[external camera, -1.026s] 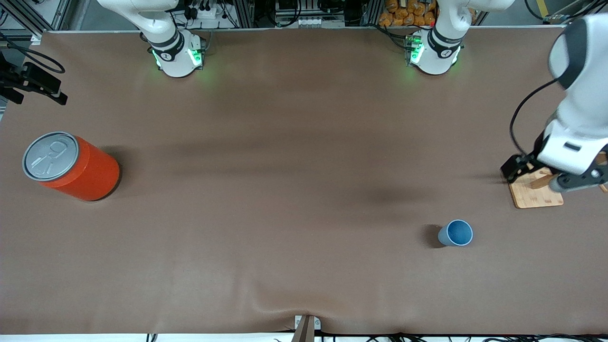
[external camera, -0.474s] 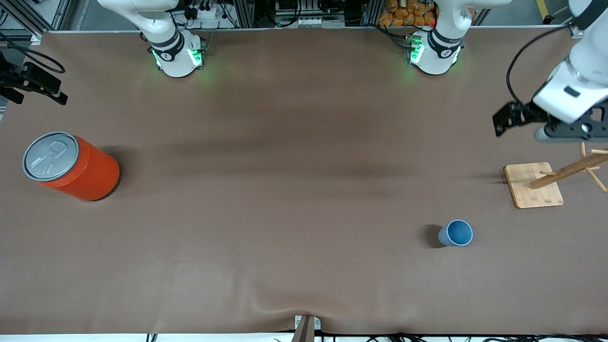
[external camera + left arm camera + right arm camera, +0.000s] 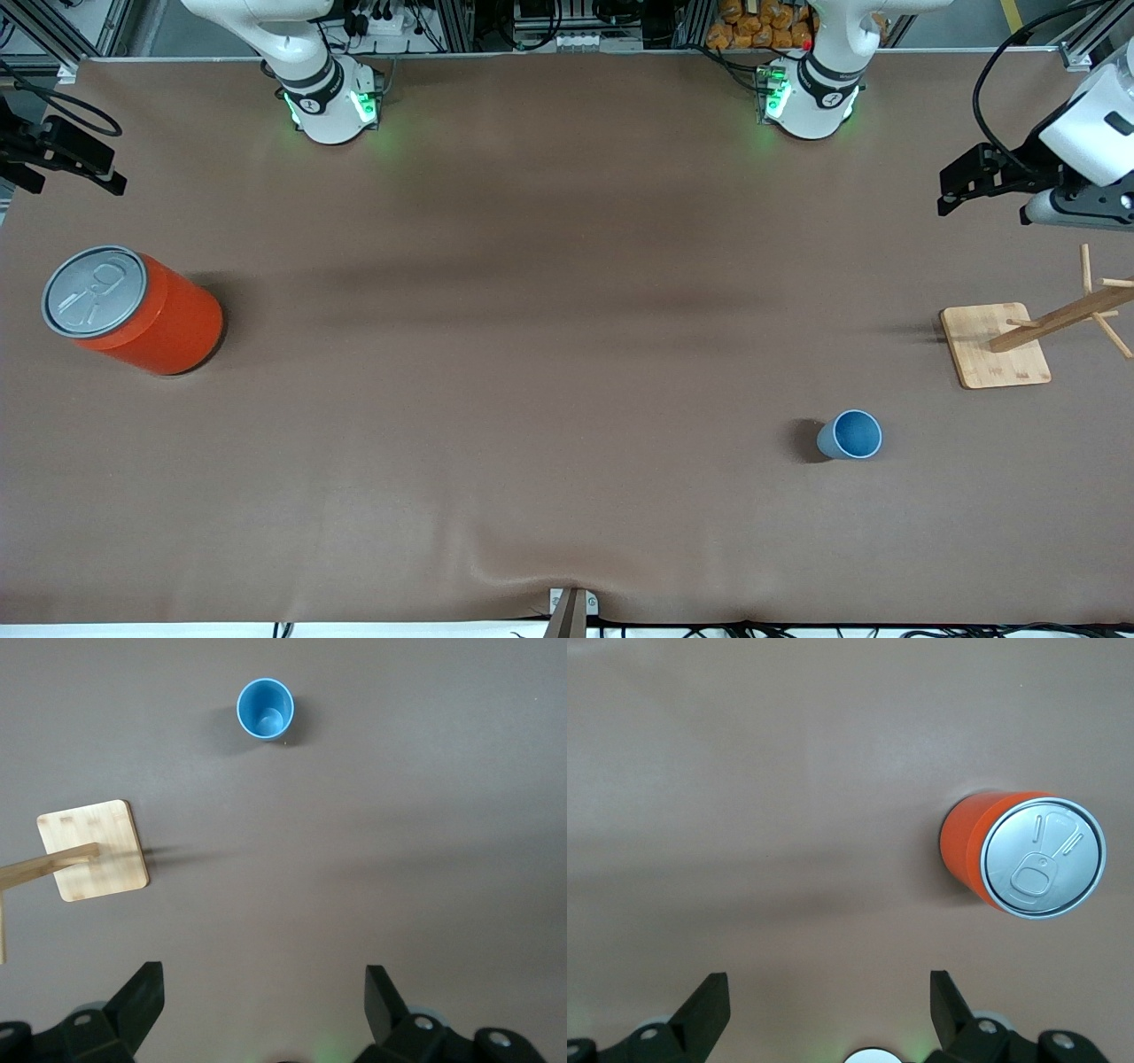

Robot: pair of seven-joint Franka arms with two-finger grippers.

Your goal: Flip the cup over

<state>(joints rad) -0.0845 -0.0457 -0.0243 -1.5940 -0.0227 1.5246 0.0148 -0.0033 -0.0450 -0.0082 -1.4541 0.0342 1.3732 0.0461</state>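
The small light-blue cup (image 3: 850,434) stands upright on the brown table, mouth up, darker blue inside. It also shows in the left wrist view (image 3: 266,709). My left gripper (image 3: 1072,211) is high in the air at the left arm's end of the table, over bare table beside the wooden stand, well apart from the cup. In the left wrist view the left gripper (image 3: 263,992) is open and empty. My right gripper (image 3: 828,997) is open and empty, up above the table near the orange can; it shows at the left edge of the front view.
A big orange can (image 3: 133,310) with a grey pull-tab lid stands at the right arm's end of the table, also in the right wrist view (image 3: 1028,855). A wooden peg stand on a square base (image 3: 995,344) is near the left arm's end, seen too in the left wrist view (image 3: 93,850).
My left gripper has risen and moved from over the wooden stand toward the robots' bases. The cup, can and stand have not moved.
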